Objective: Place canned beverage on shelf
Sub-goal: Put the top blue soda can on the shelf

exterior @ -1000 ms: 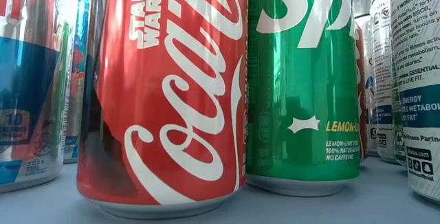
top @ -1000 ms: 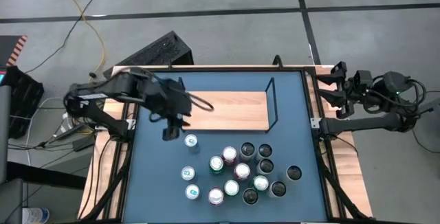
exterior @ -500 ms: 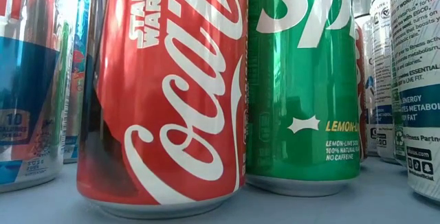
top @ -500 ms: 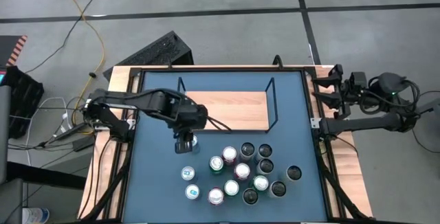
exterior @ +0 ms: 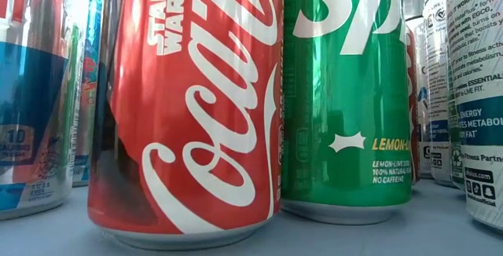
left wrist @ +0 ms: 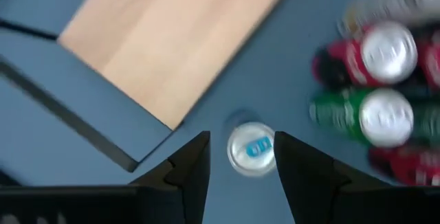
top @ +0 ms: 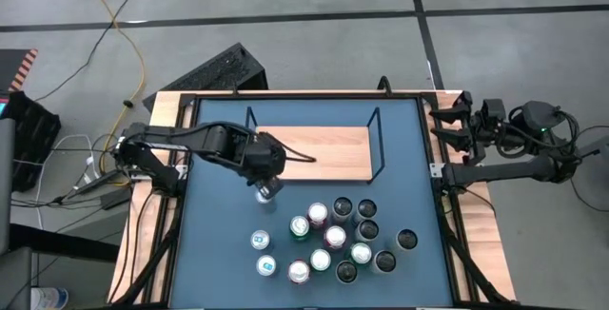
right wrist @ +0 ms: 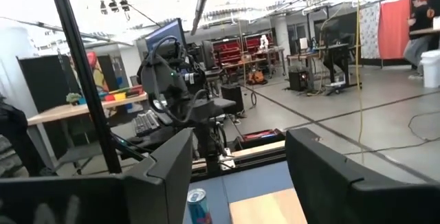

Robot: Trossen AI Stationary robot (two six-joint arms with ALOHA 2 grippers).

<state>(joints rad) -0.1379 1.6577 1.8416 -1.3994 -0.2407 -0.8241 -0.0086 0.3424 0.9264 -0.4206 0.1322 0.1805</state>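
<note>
A lone silver-topped can with a blue tab [left wrist: 251,148] stands upright on the blue tabletop just off the near edge of the shelf [top: 319,153], a light-wood board with black wire rails. My left gripper [top: 266,189] hangs over this can, pointing steeply down and open. Its two fingers [left wrist: 194,165] stand on either side of the can top, and I see no touch. My right gripper [right wrist: 237,183] waits open and level beyond the table's right edge [top: 455,125].
Several more cans stand in a cluster [top: 338,239] right of and nearer than the lone can. A red cola can [exterior: 189,107] and a green lemon-lime can [exterior: 346,91] fill the low view. The shelf board's top is bare.
My left gripper has gone almost straight down, stopping over the lone can. Its wrist has rolled as it went. The cans have kept their places.
</note>
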